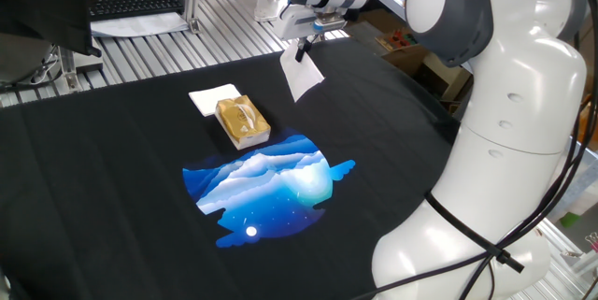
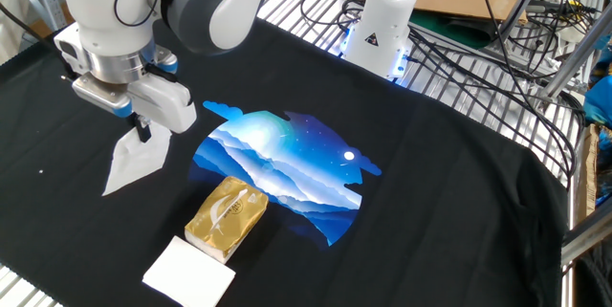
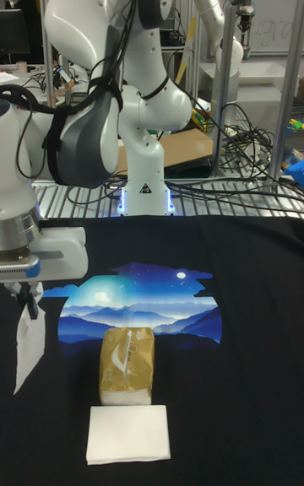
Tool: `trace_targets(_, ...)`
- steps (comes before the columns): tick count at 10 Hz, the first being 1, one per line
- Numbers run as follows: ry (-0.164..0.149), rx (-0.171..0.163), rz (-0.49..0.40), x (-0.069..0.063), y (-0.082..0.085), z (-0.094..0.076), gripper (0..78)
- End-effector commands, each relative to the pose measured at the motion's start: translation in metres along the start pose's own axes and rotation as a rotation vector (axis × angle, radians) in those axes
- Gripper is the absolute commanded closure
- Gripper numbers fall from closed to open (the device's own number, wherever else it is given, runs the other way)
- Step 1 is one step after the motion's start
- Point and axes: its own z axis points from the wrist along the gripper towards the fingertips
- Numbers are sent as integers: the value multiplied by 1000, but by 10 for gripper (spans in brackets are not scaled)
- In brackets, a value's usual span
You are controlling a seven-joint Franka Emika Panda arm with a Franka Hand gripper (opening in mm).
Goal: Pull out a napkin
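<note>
- Gripper (image 2: 143,131) on the white Franka arm pinches the top edge of the thin white paper napkin (image 2: 134,164), fingers clamped on it.
- Napkin hangs limp above the black cloth-covered table (image 2: 449,183), well clear of the golden-brown tissue pack (image 2: 226,215).
- Beside that pack lies a square white sheet (image 2: 188,270), touching it; a blue landscape print (image 2: 282,159) lies on the pack's other side.

A matt black cloth (image 2: 449,173) with a glossy-looking blue print (image 2: 282,168) covers the table. The napkin (image 2: 134,164) is thin white paper. The pack (image 2: 225,216) looks like shiny golden plastic wrap, and the arm (image 1: 505,104) is smooth white plastic.
</note>
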Motion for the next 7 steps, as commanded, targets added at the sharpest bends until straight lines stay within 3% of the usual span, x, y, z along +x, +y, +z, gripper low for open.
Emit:
trace_targets(1, -5, 1, 1, -1, -1, -2, 1)
trace_targets(7, -5, 1, 1, -1, -1, -2, 1)
